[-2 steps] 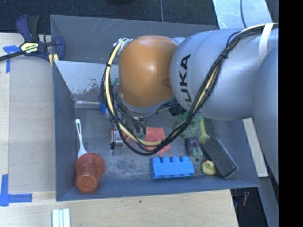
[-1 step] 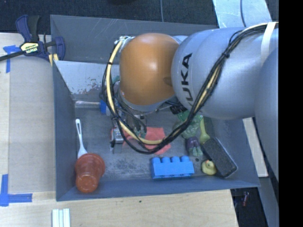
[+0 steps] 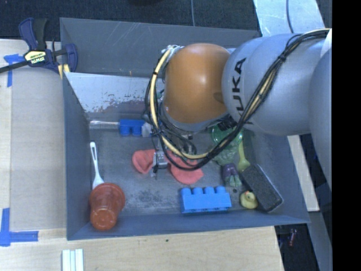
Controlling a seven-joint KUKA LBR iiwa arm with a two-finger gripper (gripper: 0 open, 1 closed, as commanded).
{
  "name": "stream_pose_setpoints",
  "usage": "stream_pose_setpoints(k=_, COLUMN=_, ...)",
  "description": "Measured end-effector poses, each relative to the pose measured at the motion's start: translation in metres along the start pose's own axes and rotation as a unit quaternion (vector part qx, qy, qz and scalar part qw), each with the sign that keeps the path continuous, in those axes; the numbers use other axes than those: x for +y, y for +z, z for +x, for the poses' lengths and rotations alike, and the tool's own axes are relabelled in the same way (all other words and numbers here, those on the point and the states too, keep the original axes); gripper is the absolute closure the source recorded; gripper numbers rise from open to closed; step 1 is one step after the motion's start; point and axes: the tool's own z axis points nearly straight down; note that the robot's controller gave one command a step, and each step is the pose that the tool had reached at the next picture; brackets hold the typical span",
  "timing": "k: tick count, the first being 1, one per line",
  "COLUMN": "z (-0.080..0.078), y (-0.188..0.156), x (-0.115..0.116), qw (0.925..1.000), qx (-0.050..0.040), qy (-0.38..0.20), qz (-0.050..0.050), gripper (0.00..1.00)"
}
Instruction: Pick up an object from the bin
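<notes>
The tool (image 3: pixel 158 165) hangs low in the bin (image 3: pixel 76 151), up and left of the long blue studded block (image 3: pixel 206 199). It is just beside a flat, salmon-red piece (image 3: pixel 143 161) with rounded edges. A second red flap (image 3: pixel 187 175) lies just above the block. I cannot tell how far the tool is open.

My arm (image 3: pixel 282 78) in from right, silver link angled down-left. Orange wrist cover (image 3: pixel 194 83) at end, yellow-black cables (image 3: pixel 169 137) looped round it. My gripper (image 3: pixel 159 164) low beneath cover, pointing down.
</notes>
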Motion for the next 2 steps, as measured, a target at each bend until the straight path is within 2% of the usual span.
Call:
stream_pose_setpoints(k=1, z=0.012, y=-0.003, x=-0.026, qw=0.9992, qx=0.0014, qy=0.04, qz=0.0, gripper=0.0)
stream_pose_setpoints(k=2, z=0.012, y=0.017, x=-0.047, qw=0.9987, qx=-0.002, qy=0.051, qz=-0.001, gripper=0.0)
